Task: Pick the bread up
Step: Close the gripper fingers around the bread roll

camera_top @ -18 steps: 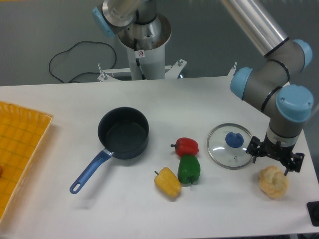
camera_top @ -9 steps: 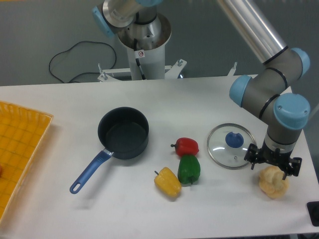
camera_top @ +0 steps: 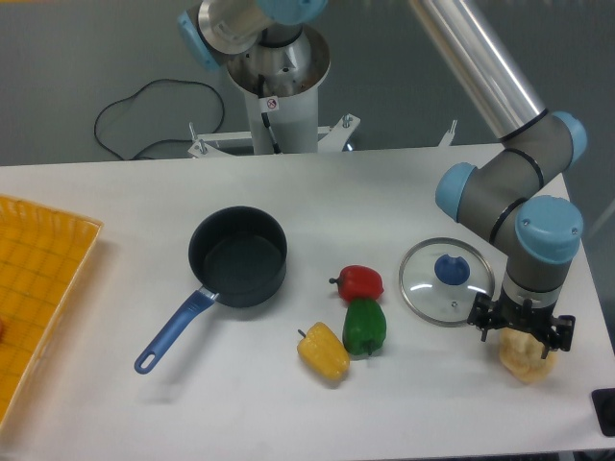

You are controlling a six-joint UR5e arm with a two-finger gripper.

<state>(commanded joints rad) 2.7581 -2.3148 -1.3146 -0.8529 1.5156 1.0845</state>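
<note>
The bread (camera_top: 526, 356), a pale tan knobbly bun, lies on the white table near the front right. My gripper (camera_top: 520, 332) hangs straight down onto it and covers its upper half. The dark finger mounts stick out on both sides of the bun, level with its top. The fingertips themselves are hidden from this camera, so whether they press on the bun is not visible.
A glass lid with a blue knob (camera_top: 448, 280) lies just left of the bread. Red (camera_top: 360, 282), green (camera_top: 364, 326) and yellow (camera_top: 324, 351) peppers cluster mid-table. A dark blue saucepan (camera_top: 237, 257) stands further left. A yellow tray (camera_top: 34, 288) sits at the left edge.
The gripper has come down and slightly left over the bread, now covering more of its top. The bread and the other objects have stayed in place.
</note>
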